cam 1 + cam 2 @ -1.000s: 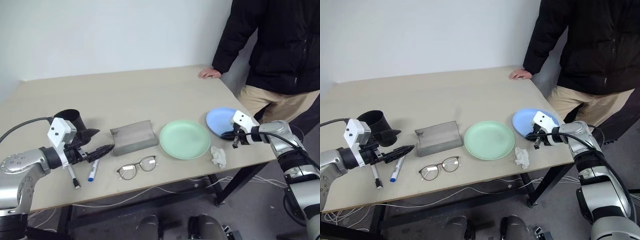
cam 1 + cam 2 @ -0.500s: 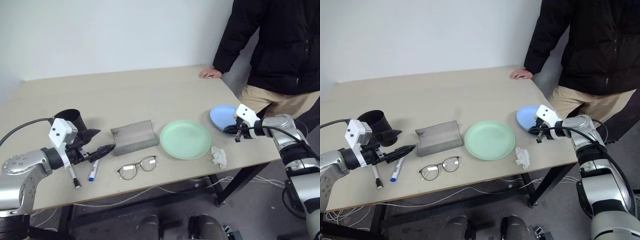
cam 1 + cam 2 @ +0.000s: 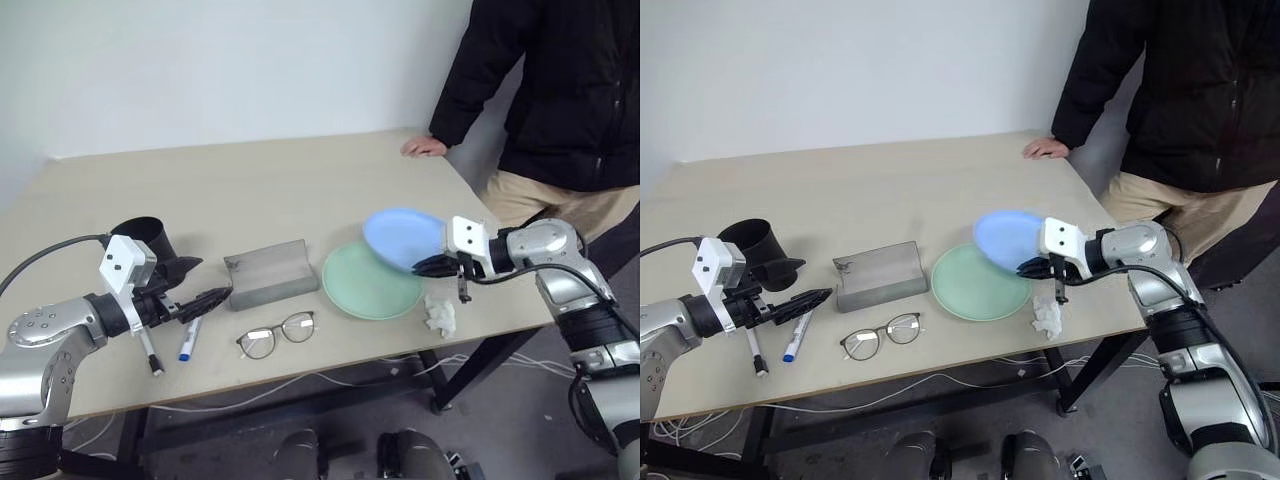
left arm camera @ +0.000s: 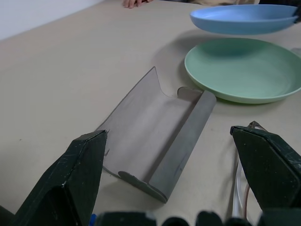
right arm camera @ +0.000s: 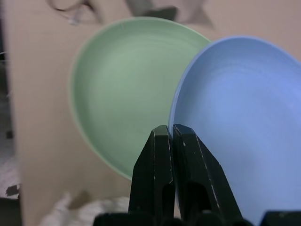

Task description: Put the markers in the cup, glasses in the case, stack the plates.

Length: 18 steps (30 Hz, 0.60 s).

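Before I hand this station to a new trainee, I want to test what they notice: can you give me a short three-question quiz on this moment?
1. True or false: the blue plate rests flat on the table.
2. Which gripper holds a plate? A) left gripper B) right gripper C) neither
3. Fill in: the glasses lie on the table in front of the grey ____.

Key:
1. False. It is held tilted in the air, partly over the green plate.
2. B. The right gripper is shut on the blue plate's rim; the left gripper is open and holds nothing, near the markers.
3. case.
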{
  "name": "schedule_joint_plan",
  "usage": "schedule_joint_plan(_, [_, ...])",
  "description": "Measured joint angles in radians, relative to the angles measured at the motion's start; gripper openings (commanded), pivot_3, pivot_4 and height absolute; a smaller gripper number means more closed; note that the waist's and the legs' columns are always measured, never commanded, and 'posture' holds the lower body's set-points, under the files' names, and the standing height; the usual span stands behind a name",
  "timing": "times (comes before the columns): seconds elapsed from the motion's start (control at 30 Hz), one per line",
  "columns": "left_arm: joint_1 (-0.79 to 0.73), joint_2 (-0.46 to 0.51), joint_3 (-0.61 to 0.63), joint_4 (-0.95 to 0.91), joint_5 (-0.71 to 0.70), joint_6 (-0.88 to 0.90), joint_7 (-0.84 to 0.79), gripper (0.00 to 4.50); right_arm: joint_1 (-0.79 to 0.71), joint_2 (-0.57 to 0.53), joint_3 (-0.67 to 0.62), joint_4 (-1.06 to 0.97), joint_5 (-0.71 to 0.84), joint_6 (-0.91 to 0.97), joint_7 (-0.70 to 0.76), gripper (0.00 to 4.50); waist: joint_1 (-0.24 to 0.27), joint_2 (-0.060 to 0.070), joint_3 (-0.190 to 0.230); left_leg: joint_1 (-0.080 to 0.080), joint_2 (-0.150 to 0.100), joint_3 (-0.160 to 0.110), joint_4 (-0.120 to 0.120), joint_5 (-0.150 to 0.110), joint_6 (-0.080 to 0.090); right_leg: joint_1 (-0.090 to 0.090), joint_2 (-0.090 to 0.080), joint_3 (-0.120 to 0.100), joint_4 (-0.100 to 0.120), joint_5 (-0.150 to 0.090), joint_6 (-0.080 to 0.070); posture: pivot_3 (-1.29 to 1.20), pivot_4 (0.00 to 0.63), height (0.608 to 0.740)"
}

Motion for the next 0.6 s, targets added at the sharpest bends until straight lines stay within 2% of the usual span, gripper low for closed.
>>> schedule_joint_plan(0.13, [0.000, 0.000, 0.000, 0.000, 0.000, 0.000, -0.003, 4.50, 0.025, 0.012, 0.024, -0.059, -0.001, -0.034, 0.011, 0.04, 0.000, 0.000, 0.000, 0.000, 0.001, 0.000, 0.000, 0.000, 0.000, 0.000, 0.000, -0.001, 0.000, 0.000, 0.000, 0.00, 0.000, 0.701])
schedule_joint_plan(0.6, [0.032, 0.000, 0.021, -0.001, -0.001, 0.000, 0.002, 4.50, 0.040, 0.088, 0.116, -0.066, -0.004, -0.035, -0.011, 0.04, 0.000, 0.000, 0.000, 0.000, 0.001, 0.000, 0.000, 0.000, 0.000, 0.000, 0.000, -0.001, -0.001, 0.000, 0.000, 0.00, 0.000, 0.701])
